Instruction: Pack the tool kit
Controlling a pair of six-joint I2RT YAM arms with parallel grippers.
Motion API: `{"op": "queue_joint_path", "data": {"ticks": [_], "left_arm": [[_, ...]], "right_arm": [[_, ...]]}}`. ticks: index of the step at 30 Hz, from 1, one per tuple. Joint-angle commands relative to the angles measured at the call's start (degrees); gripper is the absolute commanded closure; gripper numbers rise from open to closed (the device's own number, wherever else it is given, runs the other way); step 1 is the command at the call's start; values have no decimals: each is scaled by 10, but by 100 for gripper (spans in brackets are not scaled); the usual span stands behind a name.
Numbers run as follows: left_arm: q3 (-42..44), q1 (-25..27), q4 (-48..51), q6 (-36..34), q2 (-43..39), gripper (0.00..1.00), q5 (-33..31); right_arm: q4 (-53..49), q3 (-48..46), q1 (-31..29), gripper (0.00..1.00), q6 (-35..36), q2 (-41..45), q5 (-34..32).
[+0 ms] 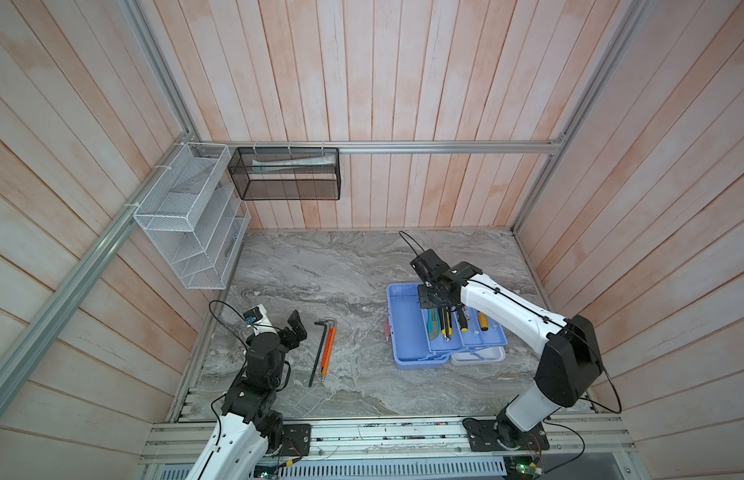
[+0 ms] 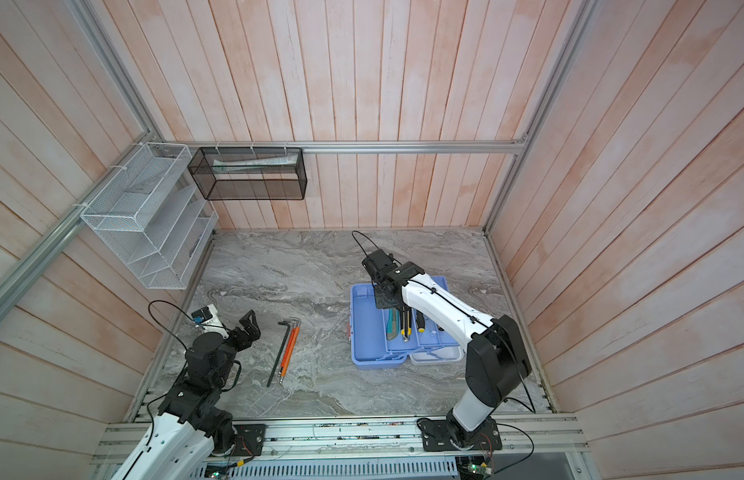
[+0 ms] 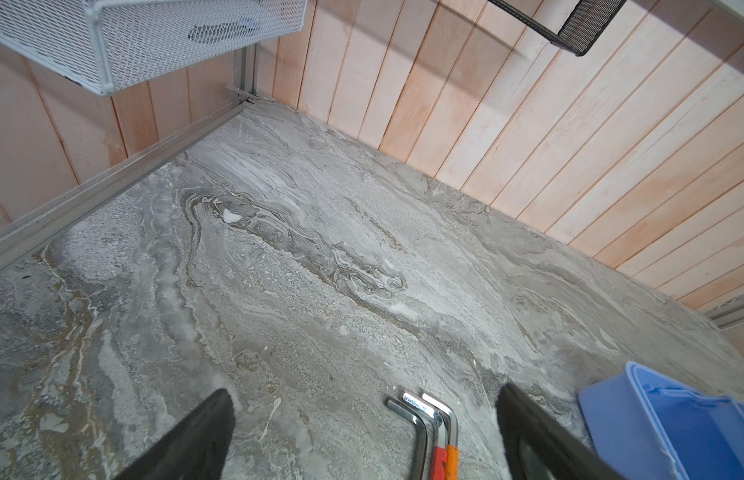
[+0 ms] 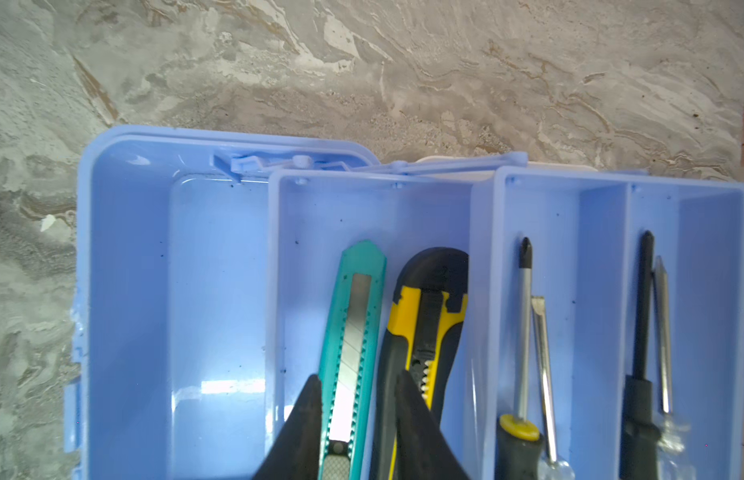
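Right gripper [image 4: 357,374] straddles the teal utility knife [image 4: 355,299] in the tool kit [image 4: 120,257], can't tell if it's pinching; left gripper [image 3: 364,388] wide open, empty.

No text, label, brand, number or sign is legible on anything in view.

Two knives [image 4: 353,332], four screwdrivers [image 4: 525,332], three keys [image 1: 327,349]

The light is bright and even. A soft shadow lies beside the tool kit [image 1: 407,332], and white glare lies inside it.
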State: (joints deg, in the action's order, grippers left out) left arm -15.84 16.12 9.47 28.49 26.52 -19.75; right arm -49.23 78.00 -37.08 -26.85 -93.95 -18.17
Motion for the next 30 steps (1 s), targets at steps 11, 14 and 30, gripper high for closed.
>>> {"op": "queue_joint_path", "data": {"ticks": [11, 14, 30], "left_arm": [[8, -3, -37, 10, 34, 0, 84], [-6, 3, -26, 53, 92, 2, 132], [-73, 190, 29, 197, 310, 3, 42]], "right_arm": [[164, -29, -80, 79, 8, 29, 146], [224, -48, -102, 74, -1, 36, 190], [309, -140, -90, 73, -5, 134, 207]]}}
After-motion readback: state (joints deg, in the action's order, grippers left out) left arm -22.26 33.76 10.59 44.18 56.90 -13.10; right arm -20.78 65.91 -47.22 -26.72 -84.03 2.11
